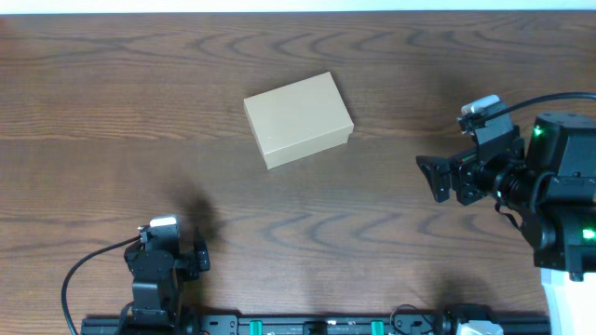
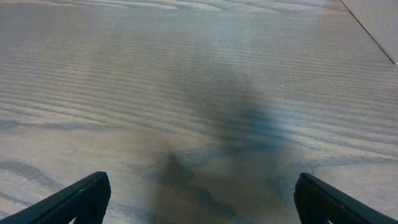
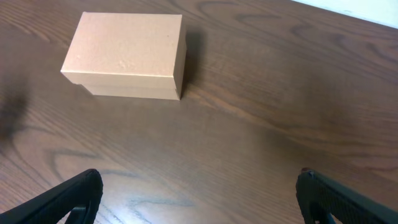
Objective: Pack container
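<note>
The container (image 1: 299, 119) is a plain tan cardboard box with its lid shut, lying on the wooden table a little back of the middle. It also shows in the right wrist view (image 3: 127, 55) at the upper left, and its corner shows in the left wrist view (image 2: 380, 22) at the top right. My right gripper (image 1: 438, 177) is open and empty to the right of the box, pointing left toward it; its fingers frame bare table (image 3: 198, 193). My left gripper (image 1: 198, 258) is open and empty near the front left edge, over bare wood (image 2: 200, 196).
The dark wooden table (image 1: 140, 112) fills the view. A black rail (image 1: 307, 326) with the arm bases runs along the front edge. A pale strip (image 1: 298, 5) borders the far edge.
</note>
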You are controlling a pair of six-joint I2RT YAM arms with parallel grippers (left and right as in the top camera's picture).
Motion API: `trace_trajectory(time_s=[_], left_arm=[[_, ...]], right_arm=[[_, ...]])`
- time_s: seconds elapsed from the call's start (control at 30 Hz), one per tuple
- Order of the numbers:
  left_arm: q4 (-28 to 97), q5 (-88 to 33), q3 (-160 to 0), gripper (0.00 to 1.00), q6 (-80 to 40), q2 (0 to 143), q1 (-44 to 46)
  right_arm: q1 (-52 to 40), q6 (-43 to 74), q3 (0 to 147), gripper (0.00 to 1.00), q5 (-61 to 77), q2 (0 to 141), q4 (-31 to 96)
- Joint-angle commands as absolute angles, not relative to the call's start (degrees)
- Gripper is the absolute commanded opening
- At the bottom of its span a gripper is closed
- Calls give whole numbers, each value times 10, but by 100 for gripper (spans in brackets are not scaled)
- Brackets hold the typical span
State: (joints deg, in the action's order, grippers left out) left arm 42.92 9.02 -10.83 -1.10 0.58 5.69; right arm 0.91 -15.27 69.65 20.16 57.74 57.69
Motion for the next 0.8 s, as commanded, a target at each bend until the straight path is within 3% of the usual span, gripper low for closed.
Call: trace_trajectory(time_s=[0.0,0.47,0.63,0.77], left_arm=[[432,94,-95,95,-13,2,57],[432,94,-95,95,-13,2,57],[432,94,-95,95,-13,2,57],[432,94,-95,95,-13,2,57]], right_arm=[[13,-159,696,99,208,578,577],[11,-159,696,99,203,575,608],[11,-159,694,99,194,509,678],[11,-159,630,99,154,444,644]])
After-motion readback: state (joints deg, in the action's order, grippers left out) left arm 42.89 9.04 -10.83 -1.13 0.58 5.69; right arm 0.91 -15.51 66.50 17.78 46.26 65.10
